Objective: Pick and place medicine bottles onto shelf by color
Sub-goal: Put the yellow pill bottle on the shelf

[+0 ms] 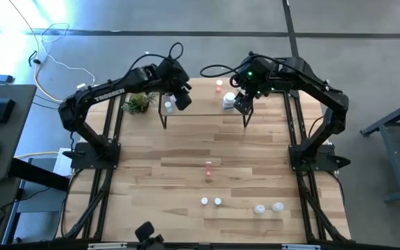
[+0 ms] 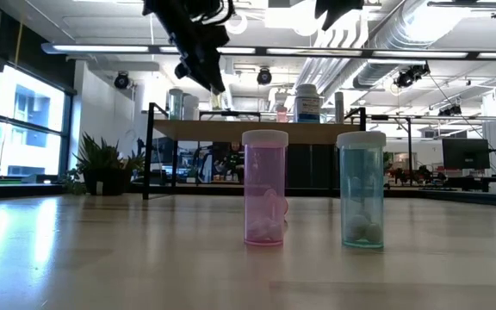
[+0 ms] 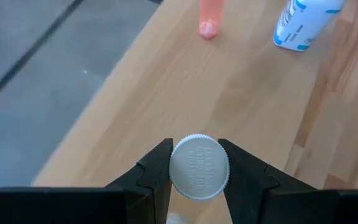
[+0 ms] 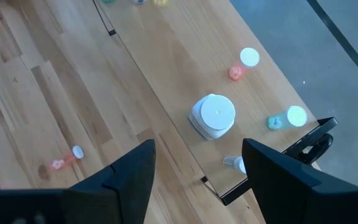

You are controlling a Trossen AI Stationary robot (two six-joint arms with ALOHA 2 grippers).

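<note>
Above the low wooden shelf [image 1: 207, 104] at the far edge of the counter [image 1: 186, 160], two dark robot arms hang over a scatter of medicine bottles. The left end effector [image 3: 197, 167] is clamped on the ribbed white cap of a small bottle [image 3: 198, 166], held over the shelf's left end, just beside the green plant [image 1: 137, 103]. From its wrist camera, a pink bottle [image 3: 209, 17] and a larger white bottle with a blue label [image 3: 302, 23] stand farther along the shelf board.

The right end effector [image 4: 197, 171] hovers over the shelf's right end, its fingers spread wide and holding nothing. Below it on the shelf stand the large white bottle [image 4: 213, 116], a pink bottle with a white cap [image 4: 242, 64], a green bottle [image 4: 288, 118] and a small clear bottle lying near the shelf's corner [image 4: 234, 163].

Well in front of the shelf, on the open counter, a pink bottle lies on its side [image 1: 208, 167]. Nearer the counter's front edge stand two white-capped bottles side by side [image 1: 210, 201], with two more [image 1: 268, 207] to their right. At counter level, a pink bottle [image 2: 264, 188] and a blue-green one [image 2: 362, 189] stand upright and apart, the shelf behind them.
</note>
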